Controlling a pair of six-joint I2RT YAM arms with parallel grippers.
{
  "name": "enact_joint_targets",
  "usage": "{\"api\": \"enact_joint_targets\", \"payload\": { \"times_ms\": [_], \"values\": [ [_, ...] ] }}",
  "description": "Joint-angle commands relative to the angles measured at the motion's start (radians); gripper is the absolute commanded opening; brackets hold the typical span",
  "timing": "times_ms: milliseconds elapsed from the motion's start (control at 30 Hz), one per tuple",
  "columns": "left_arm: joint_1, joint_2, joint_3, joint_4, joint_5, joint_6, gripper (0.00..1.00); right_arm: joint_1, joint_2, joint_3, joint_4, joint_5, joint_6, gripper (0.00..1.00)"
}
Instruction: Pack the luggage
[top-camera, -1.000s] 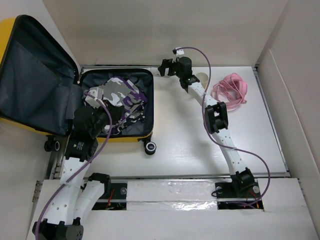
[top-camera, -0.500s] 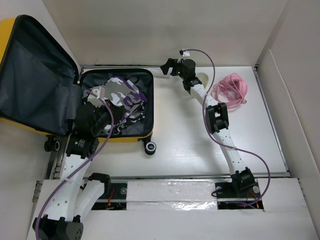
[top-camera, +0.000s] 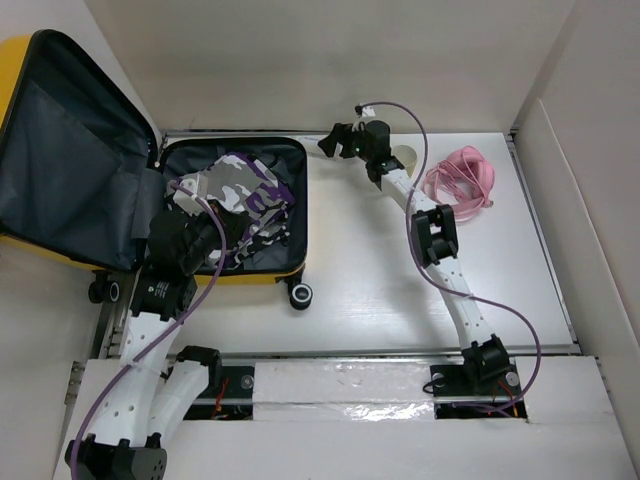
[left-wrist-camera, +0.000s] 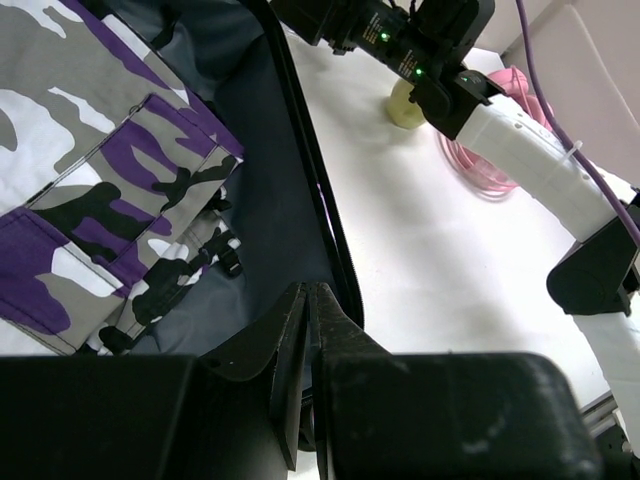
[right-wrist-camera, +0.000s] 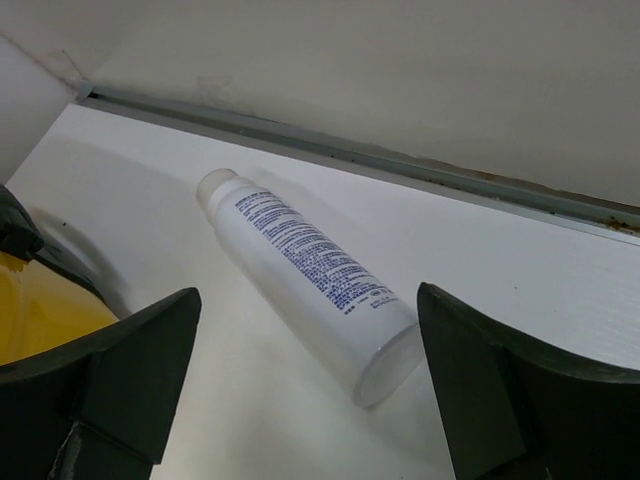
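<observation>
The yellow luggage (top-camera: 262, 274) lies open at the left, with its grey-lined lid (top-camera: 70, 170) propped up. A purple, grey and white camouflage garment (top-camera: 240, 190) lies in its base and also shows in the left wrist view (left-wrist-camera: 100, 190). My left gripper (top-camera: 212, 238) hovers over the base near its right rim (left-wrist-camera: 322, 210), shut and empty (left-wrist-camera: 308, 295). My right gripper (top-camera: 337, 142) is open at the back edge beside the luggage's far right corner (right-wrist-camera: 40, 310). A white bottle with blue print (right-wrist-camera: 310, 280) lies on the table between its spread fingers (right-wrist-camera: 130, 370), untouched.
A coiled pink cable (top-camera: 460, 178) lies at the back right. A small cream round object (top-camera: 405, 157) sits beside the right wrist. A metal rail (right-wrist-camera: 400, 165) and a white wall run behind the bottle. A luggage wheel (top-camera: 300, 295) sticks out at the front.
My right gripper has moved slightly down and turned at the back edge near the bottle. The left arm has barely moved.
</observation>
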Motion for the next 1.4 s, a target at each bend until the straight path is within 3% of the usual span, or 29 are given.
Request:
{"api": "enact_joint_targets", "payload": {
  "times_ms": [0,133,267,400,500,600,700,833,933,1067,1167,1367],
  "values": [
    [-0.004,-0.02,0.012,0.034,-0.002,0.016,0.03,-0.001,-0.078,-0.052,0.011,-0.091,0.001,0.94],
    [-0.004,-0.025,0.012,0.031,-0.004,0.016,0.03,0.017,-0.211,-0.251,0.002,-0.117,-0.072,0.87],
    [-0.004,-0.027,0.012,0.033,0.001,0.018,0.03,0.053,-0.357,-0.429,0.019,-0.015,-0.209,0.91],
    [-0.004,-0.039,0.008,0.03,0.0,0.018,0.03,0.072,-0.299,-0.228,-0.159,0.085,-0.29,1.0],
    [-0.004,-0.043,0.006,0.027,-0.005,0.019,0.03,0.073,-0.22,-0.078,-0.294,0.139,-0.303,1.0],
    [-0.004,-0.042,0.006,0.025,0.0,0.021,0.03,0.073,-0.242,-0.117,-0.342,0.252,-0.317,1.0],
    [-0.004,-0.033,0.008,0.033,0.016,0.021,0.02,0.073,-0.298,-0.205,-0.222,0.239,-0.347,1.0],
    [-0.004,-0.028,0.009,0.033,0.016,0.022,0.02,0.073,-0.091,0.158,-0.363,0.154,-0.376,1.0],
    [-0.004,-0.031,0.011,0.028,0.009,0.022,0.02,0.063,-0.179,-0.058,-0.206,0.134,-0.324,1.0],
    [-0.004,-0.024,0.009,0.033,0.022,0.021,0.01,0.053,-0.092,0.111,-0.288,0.111,-0.298,1.0],
    [-0.004,-0.03,0.009,0.028,0.018,0.018,0.01,0.043,-0.123,0.028,-0.238,0.093,-0.257,1.0],
    [-0.004,-0.027,0.011,0.03,0.018,0.013,0.01,0.043,-0.115,0.052,-0.271,0.034,-0.203,1.0]
  ]
}}
